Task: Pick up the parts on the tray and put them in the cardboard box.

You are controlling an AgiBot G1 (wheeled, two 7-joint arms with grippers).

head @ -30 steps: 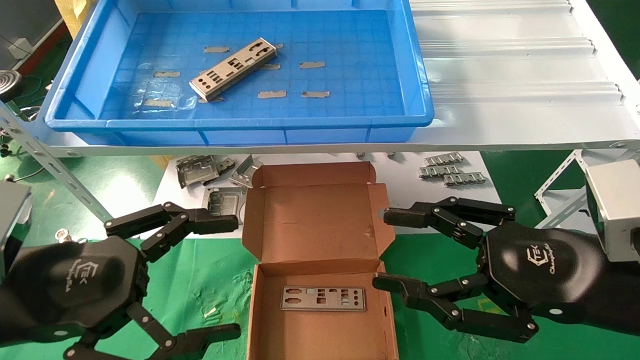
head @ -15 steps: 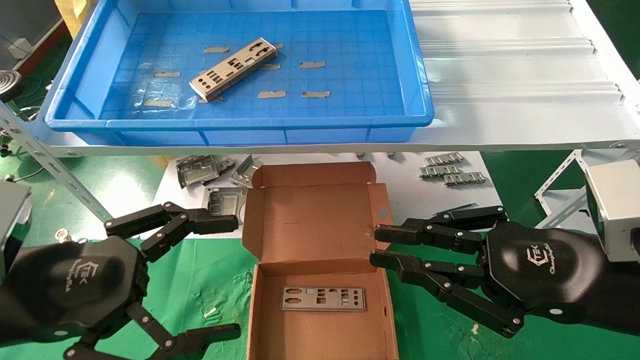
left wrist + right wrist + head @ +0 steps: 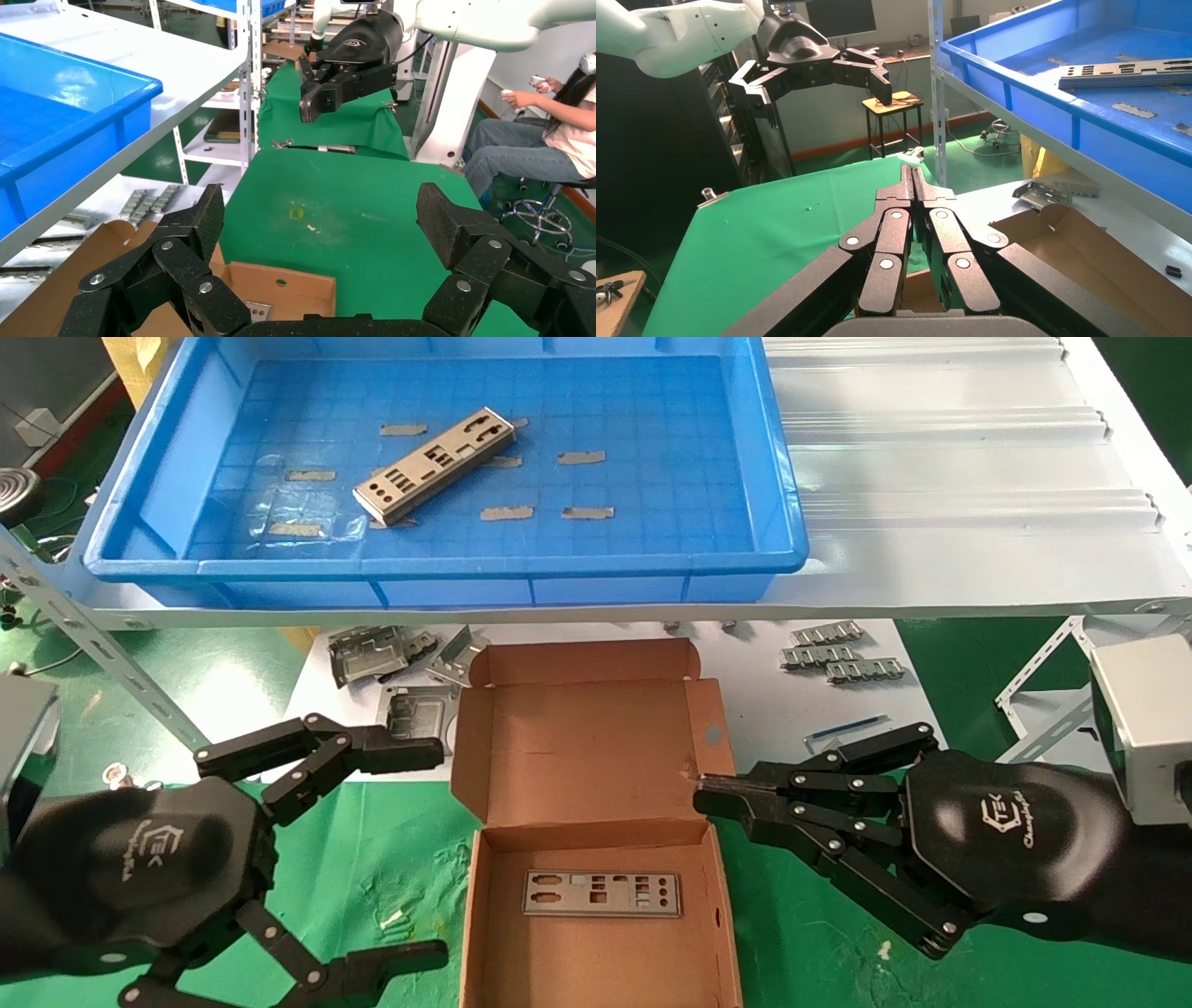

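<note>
Head view: high, looking forward and down; blue tray (image 3: 438, 565) toward 12 o'clock, cardboard box (image 3: 596, 775) close below centre. Left wrist view: low, close behind its own fingers (image 3: 183, 246), facing across the green cloth (image 3: 337, 203). Right wrist view: likewise low, facing opposite; all three share box and tray.

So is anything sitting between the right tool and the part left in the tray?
Only the tray's near rim. The right tool, shut and empty, sits low beside the cardboard box; the part lies on the raised tray floor with nothing on it.
</note>
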